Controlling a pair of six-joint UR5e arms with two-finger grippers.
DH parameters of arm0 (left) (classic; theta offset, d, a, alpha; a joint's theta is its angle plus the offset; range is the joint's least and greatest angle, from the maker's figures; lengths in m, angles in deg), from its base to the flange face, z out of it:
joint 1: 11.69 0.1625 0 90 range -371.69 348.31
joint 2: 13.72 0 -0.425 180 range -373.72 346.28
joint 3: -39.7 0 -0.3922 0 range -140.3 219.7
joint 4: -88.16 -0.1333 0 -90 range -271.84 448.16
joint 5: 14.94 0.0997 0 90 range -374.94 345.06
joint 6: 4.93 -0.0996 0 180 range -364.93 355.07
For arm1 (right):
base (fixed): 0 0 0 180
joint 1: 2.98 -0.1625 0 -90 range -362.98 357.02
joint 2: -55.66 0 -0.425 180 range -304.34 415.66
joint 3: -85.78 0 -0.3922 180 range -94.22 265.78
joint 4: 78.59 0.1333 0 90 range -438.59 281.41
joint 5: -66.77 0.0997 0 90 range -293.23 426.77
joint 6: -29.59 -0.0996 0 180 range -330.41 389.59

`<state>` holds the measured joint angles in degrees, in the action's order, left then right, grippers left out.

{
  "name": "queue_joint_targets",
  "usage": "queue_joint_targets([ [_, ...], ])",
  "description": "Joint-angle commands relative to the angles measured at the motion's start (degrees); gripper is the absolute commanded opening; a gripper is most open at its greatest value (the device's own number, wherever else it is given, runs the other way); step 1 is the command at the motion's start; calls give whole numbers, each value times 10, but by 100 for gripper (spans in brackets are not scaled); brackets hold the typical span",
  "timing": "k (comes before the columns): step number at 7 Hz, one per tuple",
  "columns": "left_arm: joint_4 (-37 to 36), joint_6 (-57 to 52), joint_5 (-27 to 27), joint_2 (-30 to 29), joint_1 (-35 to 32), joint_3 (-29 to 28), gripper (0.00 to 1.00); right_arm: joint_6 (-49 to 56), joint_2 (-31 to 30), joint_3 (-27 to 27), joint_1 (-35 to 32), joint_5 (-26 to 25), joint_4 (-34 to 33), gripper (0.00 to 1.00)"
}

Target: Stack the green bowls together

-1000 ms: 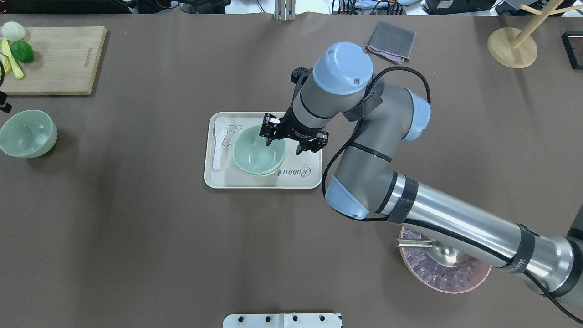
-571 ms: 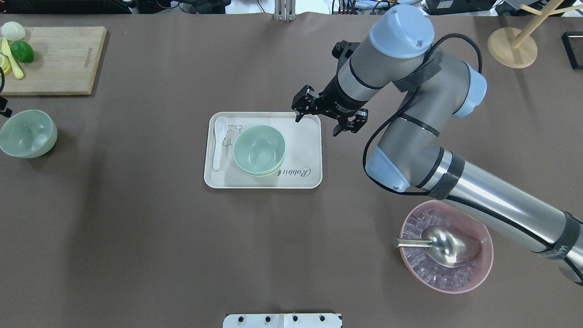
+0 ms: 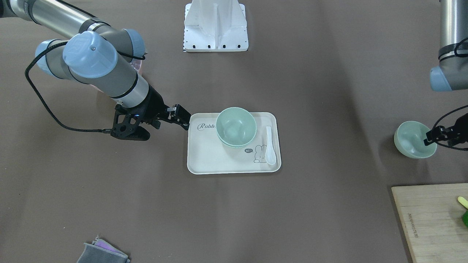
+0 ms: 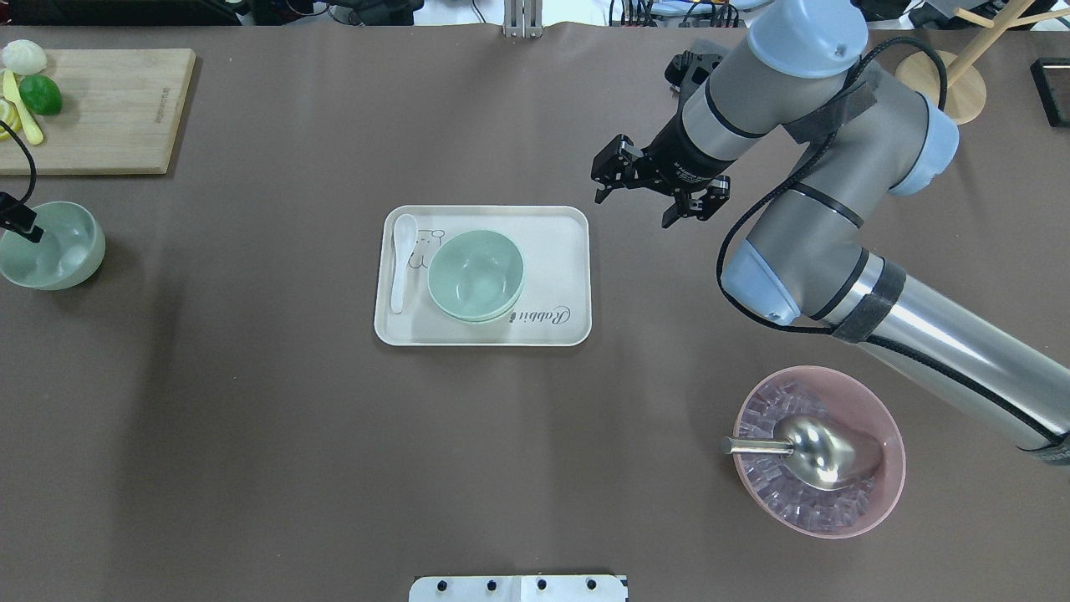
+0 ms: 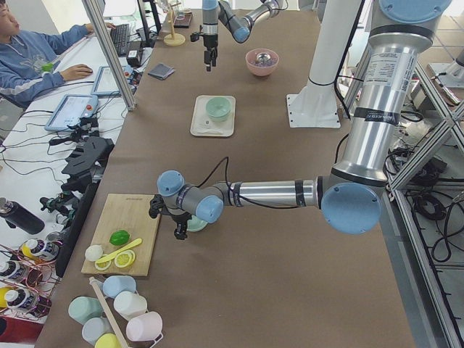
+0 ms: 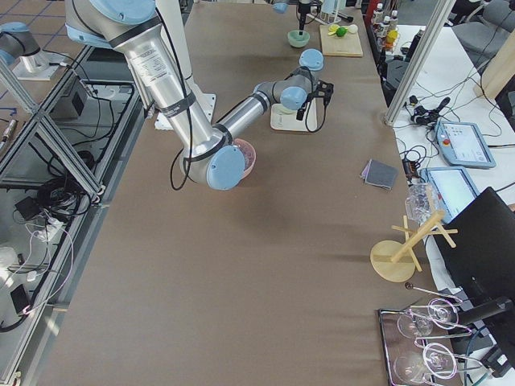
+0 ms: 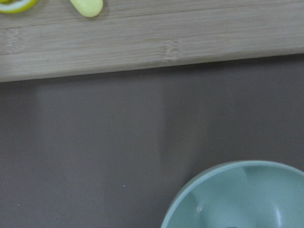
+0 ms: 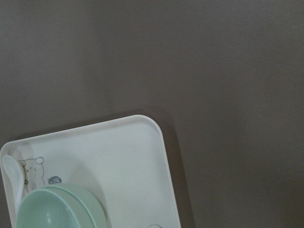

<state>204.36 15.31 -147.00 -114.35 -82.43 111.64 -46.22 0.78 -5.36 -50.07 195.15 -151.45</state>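
Observation:
Two green bowls (image 4: pixel 475 276) sit nested on the cream tray (image 4: pixel 556 242), also in the front view (image 3: pixel 236 126) and the right wrist view (image 8: pixel 57 209). The third green bowl (image 4: pixel 50 245) stands alone at the table's far left (image 3: pixel 413 139), and its rim fills the bottom of the left wrist view (image 7: pixel 247 194). My right gripper (image 4: pixel 639 201) is open and empty, raised beyond the tray's far right corner (image 3: pixel 155 127). My left gripper (image 3: pixel 437 139) is at the lone bowl's rim, one finger inside the bowl, and looks open.
A white spoon (image 4: pixel 401 259) lies on the tray beside the stack. A pink bowl (image 4: pixel 869 510) with a metal scoop (image 4: pixel 811 451) is near right. A cutting board (image 4: pixel 109 109) with a lime (image 4: pixel 40 94) is far left. A wooden stand (image 4: pixel 936 88) is far right.
My right gripper left the nested bowls and rose away to the right, past the tray, still open. My left gripper moved down onto the lone bowl's rim.

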Motion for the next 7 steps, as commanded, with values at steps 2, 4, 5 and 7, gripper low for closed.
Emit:
queue_joint_targets([
  [2, 2, 3, 0, 1, 4, 1, 0, 50, -28, 1, -29, 9, 0, 100],
  [4, -10, 8, -6, -1, 4, 34, 0, 72, -44, -2, -56, 27, -1, 100],
  [5, -26, 20, -29, -8, 4, 56, 0, 81, -57, -3, -76, 47, 0, 100],
  [7, -78, 112, -50, -38, 16, 146, 0, 182, -117, -16, -121, 64, -1, 100],
])
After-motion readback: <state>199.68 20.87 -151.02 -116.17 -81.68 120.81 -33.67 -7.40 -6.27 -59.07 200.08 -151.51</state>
